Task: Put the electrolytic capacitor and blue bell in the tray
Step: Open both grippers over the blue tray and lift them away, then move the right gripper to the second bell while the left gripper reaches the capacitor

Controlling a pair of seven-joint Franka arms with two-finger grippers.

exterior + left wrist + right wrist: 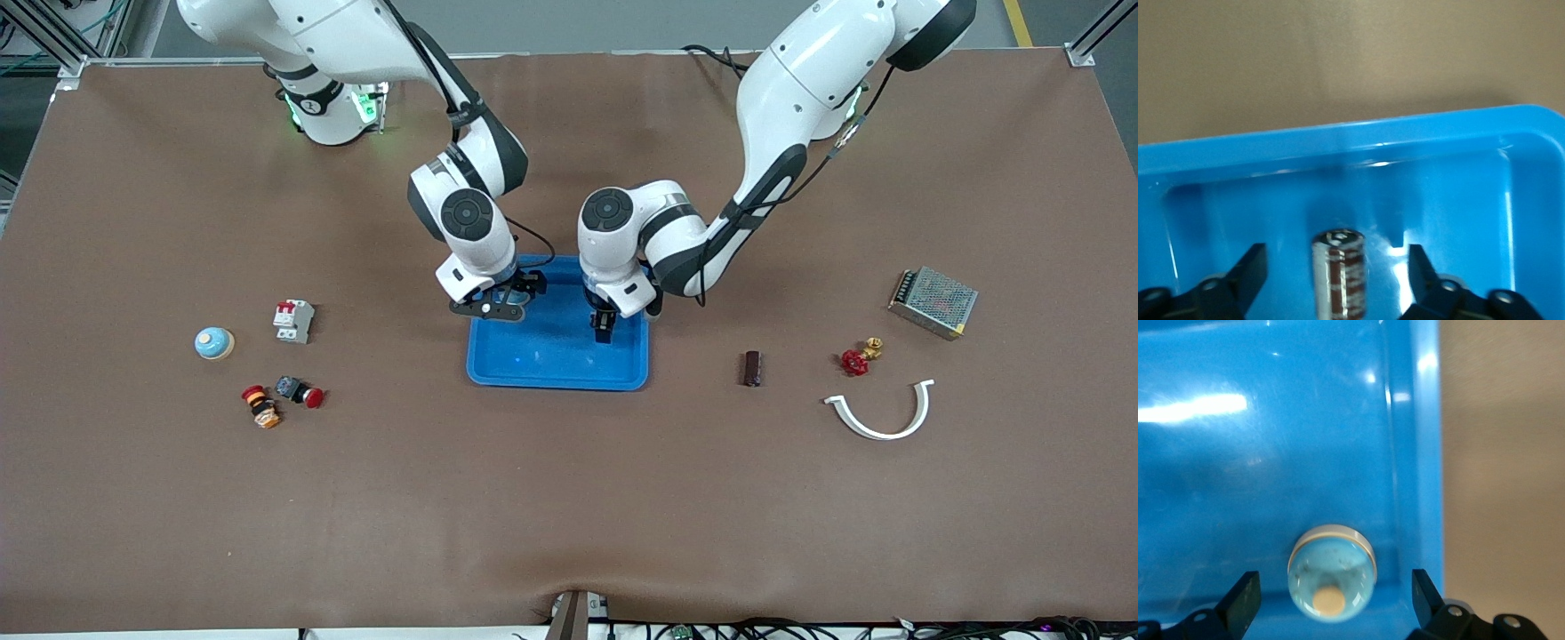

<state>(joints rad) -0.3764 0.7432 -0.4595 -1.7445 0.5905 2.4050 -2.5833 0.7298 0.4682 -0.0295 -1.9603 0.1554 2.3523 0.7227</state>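
Note:
The blue tray lies in the middle of the table. My left gripper is low over the tray's part toward the left arm's end. In the left wrist view it is open around a brown-and-silver electrolytic capacitor inside the tray, with neither finger touching it. My right gripper is over the tray's corner toward the right arm's end. In the right wrist view it is open around a blue bell that rests on the tray floor by the rim.
A second blue bell, a breaker and two red push buttons lie toward the right arm's end. A dark cylinder, a red valve, a white curved clip and a metal power supply lie toward the left arm's end.

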